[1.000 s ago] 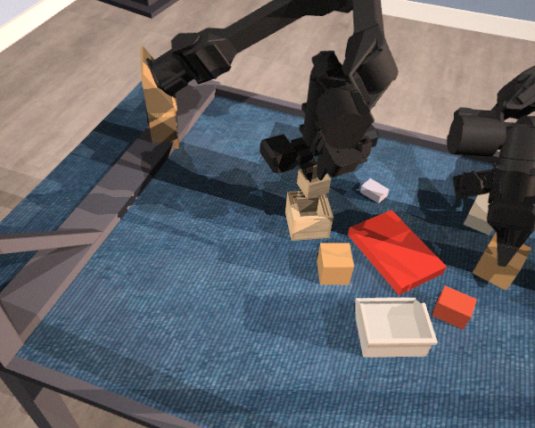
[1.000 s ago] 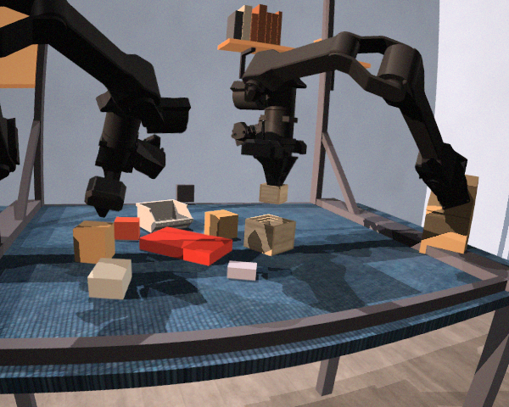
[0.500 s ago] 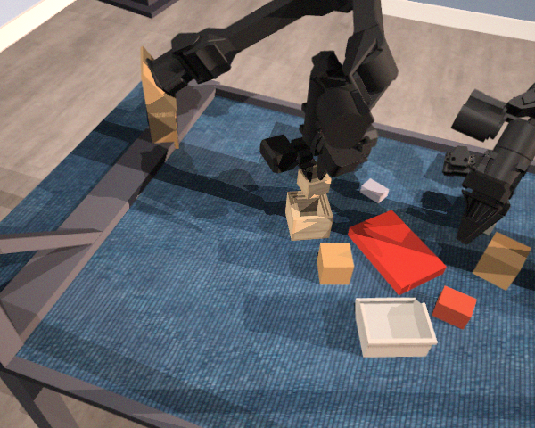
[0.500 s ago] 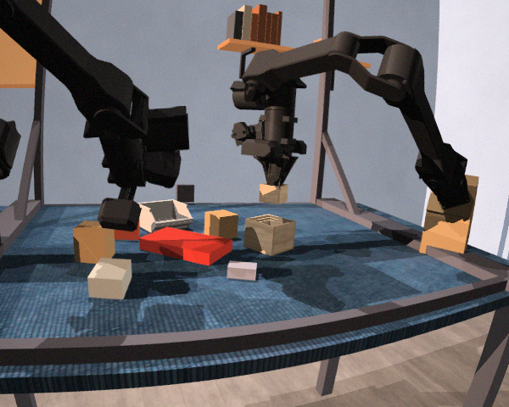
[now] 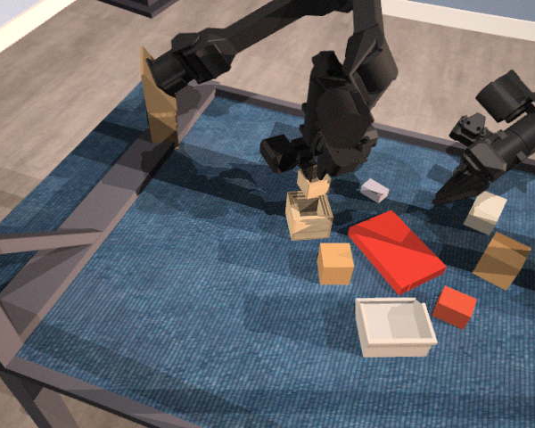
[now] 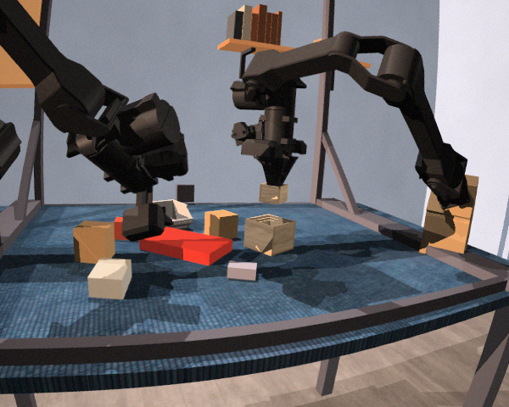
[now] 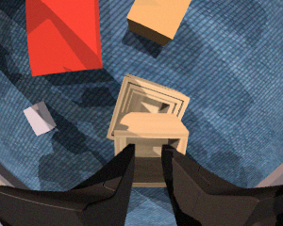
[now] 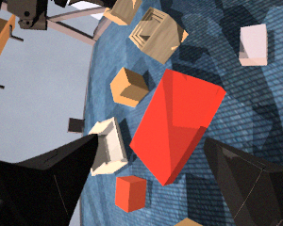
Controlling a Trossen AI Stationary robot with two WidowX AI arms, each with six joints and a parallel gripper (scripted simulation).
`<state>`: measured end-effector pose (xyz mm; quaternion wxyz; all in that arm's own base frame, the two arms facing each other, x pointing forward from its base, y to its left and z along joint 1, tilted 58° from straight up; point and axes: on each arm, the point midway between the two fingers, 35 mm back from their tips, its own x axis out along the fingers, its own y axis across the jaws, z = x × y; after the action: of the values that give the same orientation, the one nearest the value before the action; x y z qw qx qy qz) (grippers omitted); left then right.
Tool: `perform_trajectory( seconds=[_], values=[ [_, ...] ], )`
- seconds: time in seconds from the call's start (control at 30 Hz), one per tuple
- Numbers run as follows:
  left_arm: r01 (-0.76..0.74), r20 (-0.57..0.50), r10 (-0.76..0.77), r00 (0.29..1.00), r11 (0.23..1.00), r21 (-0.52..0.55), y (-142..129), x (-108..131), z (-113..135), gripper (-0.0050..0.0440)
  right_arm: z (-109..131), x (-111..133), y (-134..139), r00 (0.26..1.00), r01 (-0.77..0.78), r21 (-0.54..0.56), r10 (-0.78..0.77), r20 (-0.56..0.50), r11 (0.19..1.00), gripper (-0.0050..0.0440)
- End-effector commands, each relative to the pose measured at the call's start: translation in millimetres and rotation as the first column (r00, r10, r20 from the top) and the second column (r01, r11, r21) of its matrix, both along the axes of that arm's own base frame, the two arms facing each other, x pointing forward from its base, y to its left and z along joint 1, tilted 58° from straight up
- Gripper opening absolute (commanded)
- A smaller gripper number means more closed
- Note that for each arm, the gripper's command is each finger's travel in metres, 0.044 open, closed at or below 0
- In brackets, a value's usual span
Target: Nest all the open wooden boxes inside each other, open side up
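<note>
A nest of wooden boxes (image 5: 310, 228) (image 6: 269, 236) (image 7: 118, 113) (image 8: 161, 42) sits upright on the blue table top, with several rims one inside another around an open middle. A smaller wooden box (image 5: 313, 187) (image 6: 273, 193) (image 7: 153, 123) (image 8: 124, 11) is in the air above it, open side up. My left gripper (image 5: 315, 175) (image 6: 275, 184) (image 7: 148, 150) holds this box, its fingertips inside the opening. In the left wrist view the box overlaps the nest's near part. My right gripper (image 5: 437, 201) (image 8: 153, 141) is open and empty, over the area near the red slab.
A red slab (image 5: 397, 251) (image 6: 184, 245) and an orange block (image 5: 335, 265) (image 6: 220, 224) stand beside the nest. A white tray (image 5: 394, 349), a red block (image 5: 454, 308), a tan block (image 5: 503, 259), a cream block (image 5: 485, 211) and a pale block (image 5: 374, 190) lie around them.
</note>
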<state>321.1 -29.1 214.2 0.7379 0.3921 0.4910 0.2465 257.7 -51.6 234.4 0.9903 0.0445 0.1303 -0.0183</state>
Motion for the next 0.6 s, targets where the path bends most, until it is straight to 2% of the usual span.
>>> perform_trajectory(
  seconds=[0.0, 0.13, 0.23, 0.37, 0.57],
  values=[
    [0.003, 0.012, -0.003, 1.000, 1.000, -0.005, -2.6, 1.4, 3.0, 0.0167, 26.0, -11.1, -7.1, 0.984, -0.048, -0.114, 0.067, 0.168, 0.992, 0.0400],
    [0.003, 0.012, -0.003, 1.000, 1.000, -0.005, -2.6, 1.4, 3.0, 0.0167, 40.7, -21.2, -9.4, 0.963, -0.048, -0.226, 0.105, 0.250, 0.973, 0.0400],
    [0.003, 0.012, -0.003, 1.000, 1.000, -0.005, -2.6, 1.4, 3.0, 0.0167, 45.1, -23.8, -9.5, 0.956, -0.045, -0.259, 0.117, 0.271, 0.965, 0.0400],
    [0.003, 0.012, -0.003, 1.000, 1.000, -0.005, -2.6, 1.4, 3.0, 0.0167, 57.6, -37.6, -8.4, 0.927, -0.026, -0.402, 0.172, 0.332, 0.915, 0.0400],
    [0.003, 0.012, -0.003, 1.000, 1.000, -0.005, -2.6, 1.4, 3.0, 0.0167, 67.2, -52.0, -4.0, 0.900, 0.005, -0.554, 0.237, 0.365, 0.832, 0.0400]
  ],
)
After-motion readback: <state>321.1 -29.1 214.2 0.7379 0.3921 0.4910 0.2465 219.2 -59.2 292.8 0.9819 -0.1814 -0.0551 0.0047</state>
